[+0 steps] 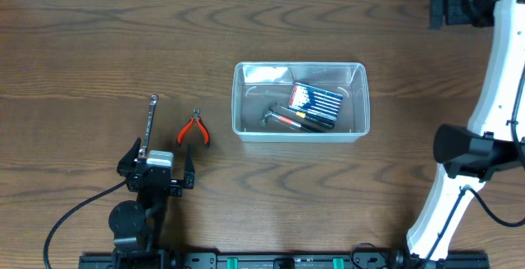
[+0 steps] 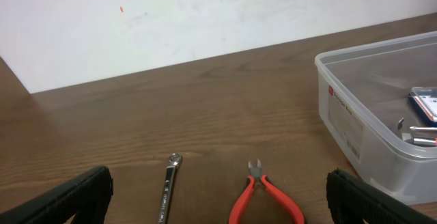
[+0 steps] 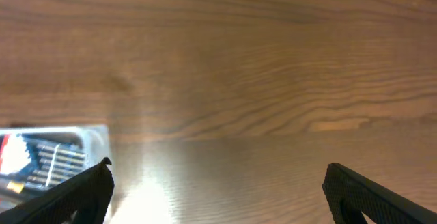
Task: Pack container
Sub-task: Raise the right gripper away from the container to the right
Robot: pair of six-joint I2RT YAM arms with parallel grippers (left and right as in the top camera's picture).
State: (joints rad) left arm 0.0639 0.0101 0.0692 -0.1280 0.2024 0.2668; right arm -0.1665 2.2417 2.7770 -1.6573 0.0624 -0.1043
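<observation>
Clear plastic container (image 1: 239, 105) stands right of centre on the wooden surface (image 1: 82, 47), holding a blue-and-white packet (image 1: 317, 98) and small hand tools (too small to name). Left of it lie orange-handled pliers (image 1: 194, 129) and, further left, a wrench (image 1: 148, 125). Left tool (image 1: 159, 164), near both, is spread wide, pinching nothing; right tool (image 3: 218, 190), likewise spread, is at the far right corner.

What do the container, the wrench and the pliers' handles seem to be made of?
Container: likely clear plastic; its contents show through the walls.
Wrench: bare metal, shiny silver-grey.
Pliers handles: probably a rubber or plastic coating, matte orange-red.
</observation>
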